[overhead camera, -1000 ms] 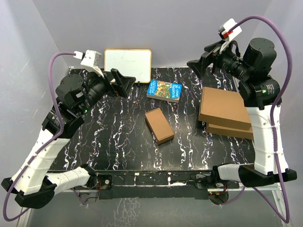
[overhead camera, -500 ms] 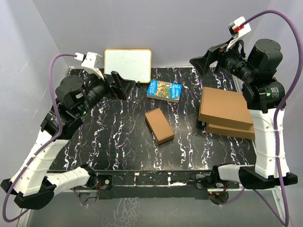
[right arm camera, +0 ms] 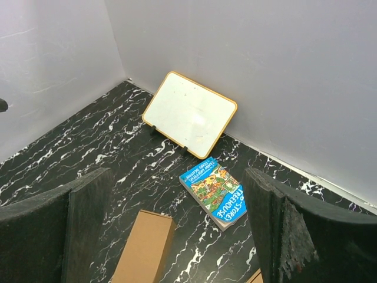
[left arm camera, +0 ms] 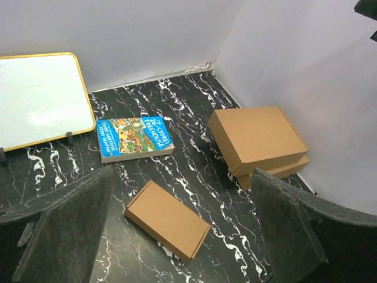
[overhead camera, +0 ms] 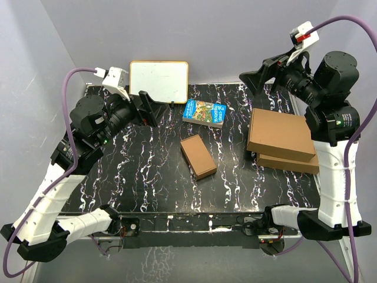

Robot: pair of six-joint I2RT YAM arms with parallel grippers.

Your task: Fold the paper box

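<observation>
The paper box (overhead camera: 198, 156) is a small flat closed brown cardboard box lying near the middle of the black marbled table. It also shows in the left wrist view (left arm camera: 167, 220) and at the bottom of the right wrist view (right arm camera: 144, 249). My left gripper (overhead camera: 148, 105) is open and empty, held high at the back left, well apart from the box. My right gripper (overhead camera: 258, 75) is open and empty, raised at the back right, also far from it.
Two larger brown boxes (overhead camera: 279, 135) are stacked at the right. A blue book (overhead camera: 204, 113) lies behind the paper box. A whiteboard (overhead camera: 159, 81) leans against the back wall. The table (overhead camera: 135, 171) ends at walls on three sides.
My right arm has lifted and drawn back to the right. My left gripper has barely moved. The boxes and book have not moved.
</observation>
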